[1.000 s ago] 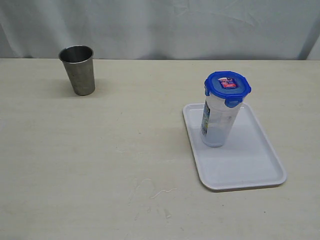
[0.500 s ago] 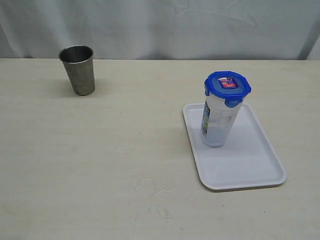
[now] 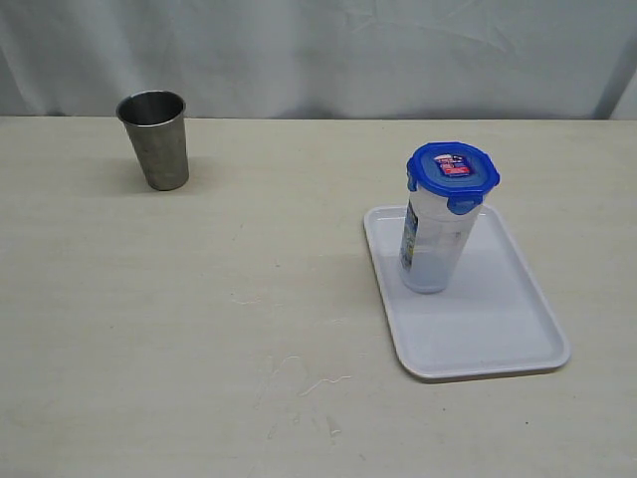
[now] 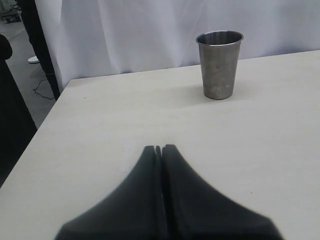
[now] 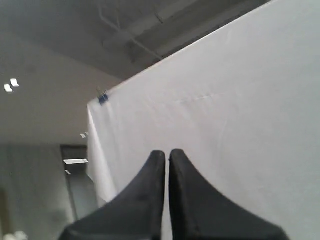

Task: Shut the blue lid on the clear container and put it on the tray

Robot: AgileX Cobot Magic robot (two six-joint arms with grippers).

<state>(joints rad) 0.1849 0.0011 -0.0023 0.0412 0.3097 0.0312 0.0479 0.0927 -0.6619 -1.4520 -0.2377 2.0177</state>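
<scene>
Nothing is shifting since the earlier frames: the clear container [image 3: 430, 249] is standing upright on the far left part of the tray [image 3: 498, 329], at the right of the table [image 3: 249, 299], with the blue lid [image 3: 453, 171] sitting on top. The metal cup [image 3: 156, 139] is standing far left, well apart. The left gripper [image 4: 160, 148] is hovering over the table, jaws pressed together, empty. The right gripper [image 5: 166, 152] is facing the white curtain [image 5: 240, 100], jaws likewise together, holding nothing.
</scene>
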